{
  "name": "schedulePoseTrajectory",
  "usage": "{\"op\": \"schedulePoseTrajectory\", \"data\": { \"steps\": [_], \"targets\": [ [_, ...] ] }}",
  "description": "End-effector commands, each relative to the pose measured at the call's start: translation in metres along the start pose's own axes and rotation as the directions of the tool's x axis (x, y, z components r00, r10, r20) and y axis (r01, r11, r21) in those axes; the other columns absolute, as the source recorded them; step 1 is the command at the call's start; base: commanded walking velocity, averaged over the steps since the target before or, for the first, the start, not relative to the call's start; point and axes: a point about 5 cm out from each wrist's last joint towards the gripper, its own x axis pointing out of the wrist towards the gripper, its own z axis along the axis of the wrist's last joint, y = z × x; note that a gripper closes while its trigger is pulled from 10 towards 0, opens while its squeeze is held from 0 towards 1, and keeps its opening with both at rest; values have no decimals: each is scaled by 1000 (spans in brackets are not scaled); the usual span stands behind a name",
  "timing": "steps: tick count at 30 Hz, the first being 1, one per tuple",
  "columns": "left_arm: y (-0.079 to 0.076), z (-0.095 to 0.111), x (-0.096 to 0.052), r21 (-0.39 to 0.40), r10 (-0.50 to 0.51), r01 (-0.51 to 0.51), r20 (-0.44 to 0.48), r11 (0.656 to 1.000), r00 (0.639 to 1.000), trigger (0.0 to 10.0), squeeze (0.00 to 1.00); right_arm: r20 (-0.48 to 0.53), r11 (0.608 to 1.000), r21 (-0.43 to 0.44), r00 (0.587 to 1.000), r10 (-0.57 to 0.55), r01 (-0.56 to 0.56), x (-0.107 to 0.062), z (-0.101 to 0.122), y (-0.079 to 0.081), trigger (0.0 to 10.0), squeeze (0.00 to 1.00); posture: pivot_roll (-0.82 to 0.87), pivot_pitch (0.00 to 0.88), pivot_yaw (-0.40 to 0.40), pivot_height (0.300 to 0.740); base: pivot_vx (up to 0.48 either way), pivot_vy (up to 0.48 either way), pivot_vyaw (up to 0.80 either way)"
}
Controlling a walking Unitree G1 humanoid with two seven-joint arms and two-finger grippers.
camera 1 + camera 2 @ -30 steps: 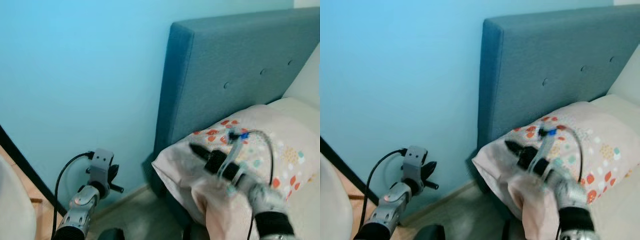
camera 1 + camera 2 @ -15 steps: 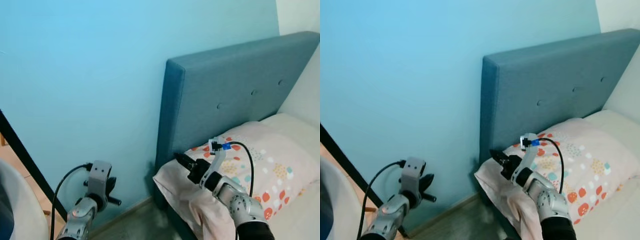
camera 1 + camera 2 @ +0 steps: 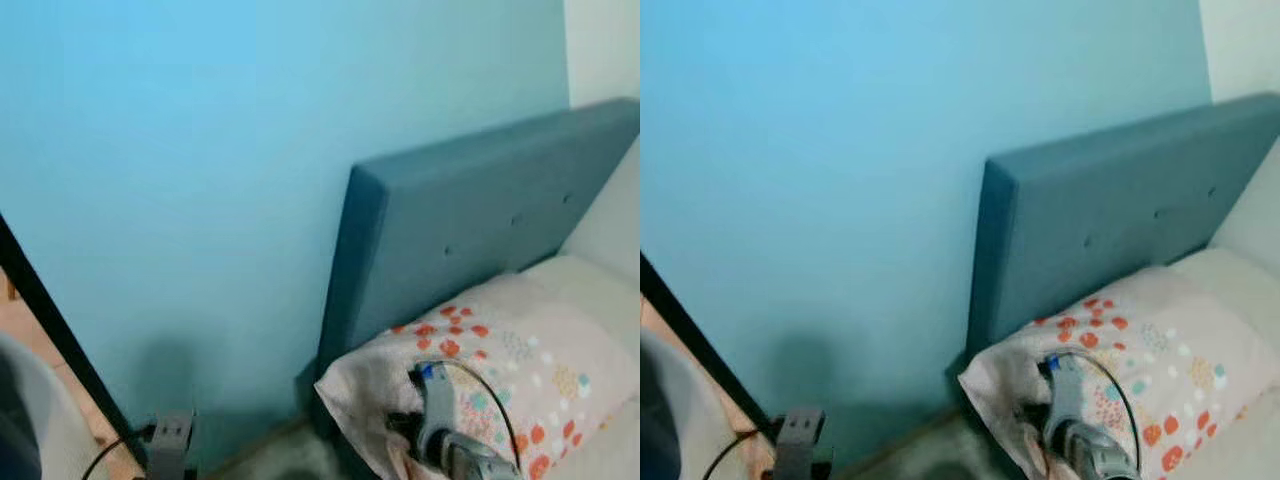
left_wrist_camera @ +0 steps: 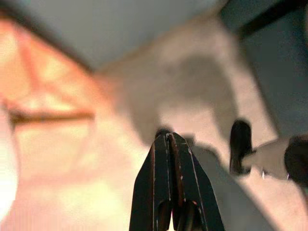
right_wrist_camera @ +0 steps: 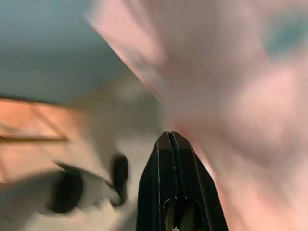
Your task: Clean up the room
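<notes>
Here the robot stands at the head of a bed, and the pillow with coloured spots lies against the blue headboard, its near corner hanging a little over the bed's edge. The right gripper has its two black fingers pressed together with nothing between them, and in its wrist view the pillow's pale cloth is just beside the tips; whether it touches the cloth I cannot tell, because the picture is blurred. The left gripper is also closed and empty, pointing down toward the floor beside the light blue wall. The step in hand seems to be to draw both arms back, leaving the pillow as it lies. To do it well, I think the right gripper should draw the closed fingers back from the hanging corner, slowly and away from the headboard, so the cloth does not fold or catch. The left arm should keep low and away.
</notes>
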Motion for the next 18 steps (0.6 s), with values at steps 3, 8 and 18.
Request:
{"op": "schedulePoseTrajectory", "data": {
  "steps": [3,8,18],
  "targets": [
    [1,-9,-1,6,16,-16,-48,1000,999,10000,0,-56,999,5,997,-53,53,-3,-20,-6,10000,0,-13,0,-90,740,0,0,0],
    [3,-23,-4,33,34,-31,-114,999,993,10000,0,-161,990,-11,977,-140,140,-9,-54,-12,10000,0,-1,0,-87,740,0,0,0],
    [5,-37,-8,85,51,-35,-186,996,981,10000,0,-253,969,-121,937,-240,215,-18,-89,-16,10000,0,-1,0,-72,740,-299,0,0]
  ]
}}
